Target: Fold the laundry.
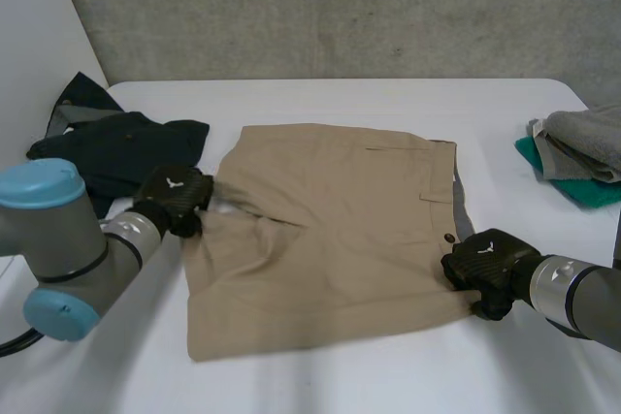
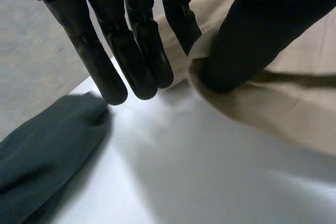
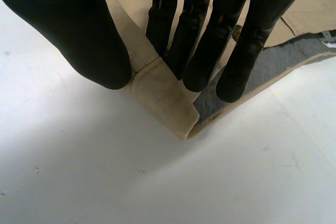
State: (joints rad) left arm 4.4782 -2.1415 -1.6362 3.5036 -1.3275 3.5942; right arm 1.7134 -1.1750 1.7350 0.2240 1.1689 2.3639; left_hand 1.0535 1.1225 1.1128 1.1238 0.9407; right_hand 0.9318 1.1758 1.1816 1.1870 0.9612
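- Shorts (image 1: 330,230) are lying flat on the desk (image 1: 340,380).
- Left hand (image 1: 173,199) is pinching one edge.
- Right hand (image 1: 485,264) is pinching the waistband corner.

The left arm (image 1: 68,249) reaches in from the table's left front edge. Its left hand (image 1: 173,199) is low, with straight fingers (image 2: 131,51) and the thumb pinching the left edge of the tan shorts (image 1: 330,230). The right arm (image 1: 582,300) enters at the right front edge. The right hand (image 1: 485,269) pinches the shorts' near right corner between thumb and straight fingers (image 3: 205,35).
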